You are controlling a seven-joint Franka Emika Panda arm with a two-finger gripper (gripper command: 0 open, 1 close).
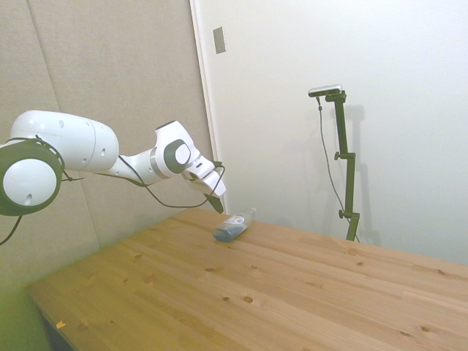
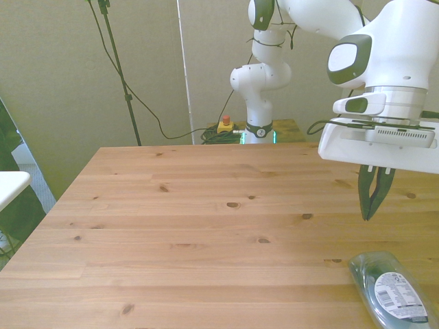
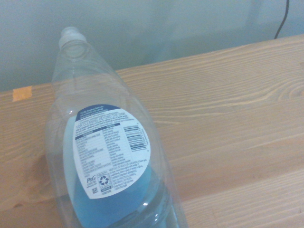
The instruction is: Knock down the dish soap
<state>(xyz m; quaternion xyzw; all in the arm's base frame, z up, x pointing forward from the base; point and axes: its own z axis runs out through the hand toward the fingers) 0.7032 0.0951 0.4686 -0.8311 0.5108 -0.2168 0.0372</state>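
The dish soap [image 2: 391,291] is found lying on its side on the table [image 2: 206,240], label upward, near the corner at the front view's right. The tool [image 2: 374,205] is held above the table just behind the bottle, its fingers closed together and grasping nothing.
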